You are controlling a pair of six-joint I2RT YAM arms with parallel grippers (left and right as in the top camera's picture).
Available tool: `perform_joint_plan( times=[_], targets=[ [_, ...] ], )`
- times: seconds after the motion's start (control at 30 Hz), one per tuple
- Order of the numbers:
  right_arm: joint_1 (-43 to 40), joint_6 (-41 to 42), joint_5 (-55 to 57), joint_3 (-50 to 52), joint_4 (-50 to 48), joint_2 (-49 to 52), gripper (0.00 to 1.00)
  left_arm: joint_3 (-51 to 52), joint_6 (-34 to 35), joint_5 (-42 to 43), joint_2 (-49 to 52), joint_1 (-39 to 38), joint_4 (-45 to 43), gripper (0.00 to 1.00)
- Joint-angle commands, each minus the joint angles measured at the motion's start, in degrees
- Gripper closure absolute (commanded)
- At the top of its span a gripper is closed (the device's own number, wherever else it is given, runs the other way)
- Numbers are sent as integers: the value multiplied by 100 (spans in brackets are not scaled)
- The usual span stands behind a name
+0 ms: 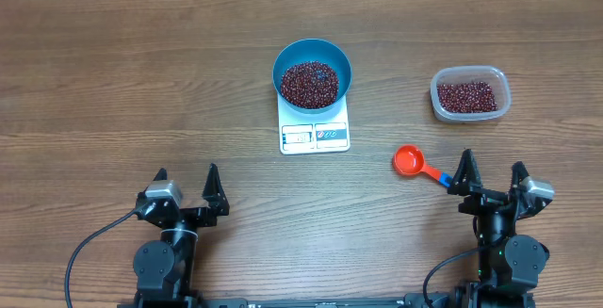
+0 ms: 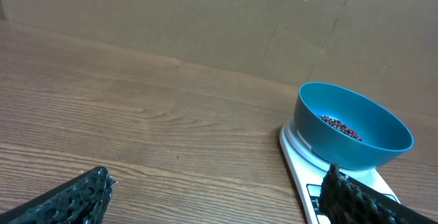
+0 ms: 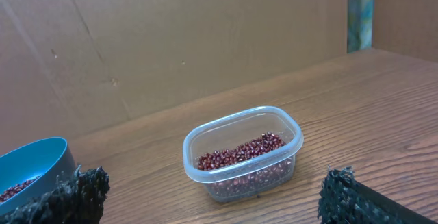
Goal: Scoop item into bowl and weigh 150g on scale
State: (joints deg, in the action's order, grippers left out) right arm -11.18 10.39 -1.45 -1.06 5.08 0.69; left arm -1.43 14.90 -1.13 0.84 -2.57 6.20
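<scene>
Both arms sit folded low at the near edge of the desk (image 1: 94,91); left hand (image 1: 187,172) and right hand (image 1: 491,163) gape wide, holding nothing, both aimed forward

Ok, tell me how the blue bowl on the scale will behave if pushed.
The blue bowl narrows toward its base and just rests on the small scale, so a sideways push would probably slide or rock it. The beans inside likely weigh it down, steadying it, but being loose they could spill on a tilt.
</scene>
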Motion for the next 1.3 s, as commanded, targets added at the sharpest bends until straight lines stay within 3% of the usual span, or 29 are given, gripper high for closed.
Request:
perform_joint_plan(
  times=[0.0,1.27],
  targets=[
    [-15,-66,52,68,-52,-55,0,28,35,-37,-59,42,-11,0],
    [-240,-66,52,61,-42,-52,0,28,35,-37,-59,42,-9,0]
  ],
)
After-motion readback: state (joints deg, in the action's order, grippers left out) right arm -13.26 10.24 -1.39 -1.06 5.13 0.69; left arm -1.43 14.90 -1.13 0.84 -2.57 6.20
